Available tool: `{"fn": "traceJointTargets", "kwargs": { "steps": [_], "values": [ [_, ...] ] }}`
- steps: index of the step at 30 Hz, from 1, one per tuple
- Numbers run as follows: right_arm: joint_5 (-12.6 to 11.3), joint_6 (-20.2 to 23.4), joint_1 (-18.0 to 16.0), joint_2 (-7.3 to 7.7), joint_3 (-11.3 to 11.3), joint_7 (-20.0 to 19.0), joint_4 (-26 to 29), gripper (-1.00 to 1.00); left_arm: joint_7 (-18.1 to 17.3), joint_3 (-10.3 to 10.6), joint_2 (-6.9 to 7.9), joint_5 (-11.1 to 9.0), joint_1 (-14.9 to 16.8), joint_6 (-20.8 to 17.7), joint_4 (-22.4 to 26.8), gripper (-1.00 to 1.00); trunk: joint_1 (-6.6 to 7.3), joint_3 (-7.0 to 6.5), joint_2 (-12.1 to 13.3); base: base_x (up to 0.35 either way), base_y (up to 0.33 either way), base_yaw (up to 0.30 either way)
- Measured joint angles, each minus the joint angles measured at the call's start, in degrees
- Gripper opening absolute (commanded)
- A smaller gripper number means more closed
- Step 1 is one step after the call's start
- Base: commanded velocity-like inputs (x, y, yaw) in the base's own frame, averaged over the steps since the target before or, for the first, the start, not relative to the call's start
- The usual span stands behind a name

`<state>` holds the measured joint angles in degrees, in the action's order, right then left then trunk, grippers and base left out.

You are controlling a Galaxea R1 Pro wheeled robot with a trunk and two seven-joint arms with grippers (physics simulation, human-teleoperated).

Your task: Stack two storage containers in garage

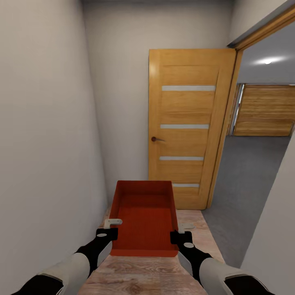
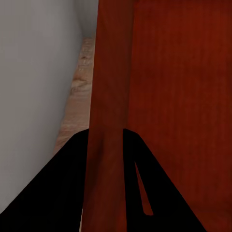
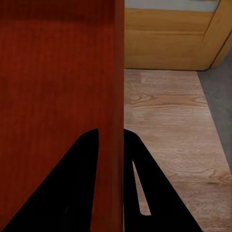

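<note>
1. Orange-red bin (image 1: 144, 219): one lidless container, being carried level above the wood-plank floor (image 1: 139, 274) of a narrow corridor, its long axis running straight ahead from the robot.
2. Left gripper (image 1: 107, 233): closing on the bin's left long wall near the rear corner, one finger inside and one outside; the wall is filling the gap in the left wrist view.
3. Right gripper (image 1: 181, 237): pinching the right long wall at the matching rear spot, fingers straddling it likewise.
4. Bearing: the bin is lying forward of both jaws, shared equally; neither arm is nearer.
5. Route: the doorway is opening ahead on the right, beside the open wooden door (image 1: 186, 123); grey concrete floor (image 1: 246, 172) and a panelled garage door (image 1: 266, 110) are showing beyond. A right turn is likely coming, with the long bin risking the door edge.
6. Markings: none readable on bin, door or walls.
</note>
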<state>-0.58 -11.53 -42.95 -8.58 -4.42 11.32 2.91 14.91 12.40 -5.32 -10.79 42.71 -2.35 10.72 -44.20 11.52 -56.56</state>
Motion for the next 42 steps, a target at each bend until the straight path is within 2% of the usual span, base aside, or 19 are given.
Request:
{"fn": "traceJointTargets", "kwargs": {
  "steps": [20, 42],
  "values": [
    [-0.28, 0.00, 0.00, 0.03, -0.23, -0.01, -0.11, -1.00, 0.02, 0.00, -0.04, 0.04, 0.01, 0.00, -0.11, -1.00, 0.00, 0.00, 0.00, 0.316, 0.000, -0.009],
    [-0.32, 0.00, 0.01, 0.06, -0.36, -0.01, 0.41, -1.00, 0.10, 0.03, -0.01, 0.03, 0.01, 0.01, 0.38, -1.00, -0.03, 0.00, 0.01, 0.015, 0.000, -0.272]
  ]
}}
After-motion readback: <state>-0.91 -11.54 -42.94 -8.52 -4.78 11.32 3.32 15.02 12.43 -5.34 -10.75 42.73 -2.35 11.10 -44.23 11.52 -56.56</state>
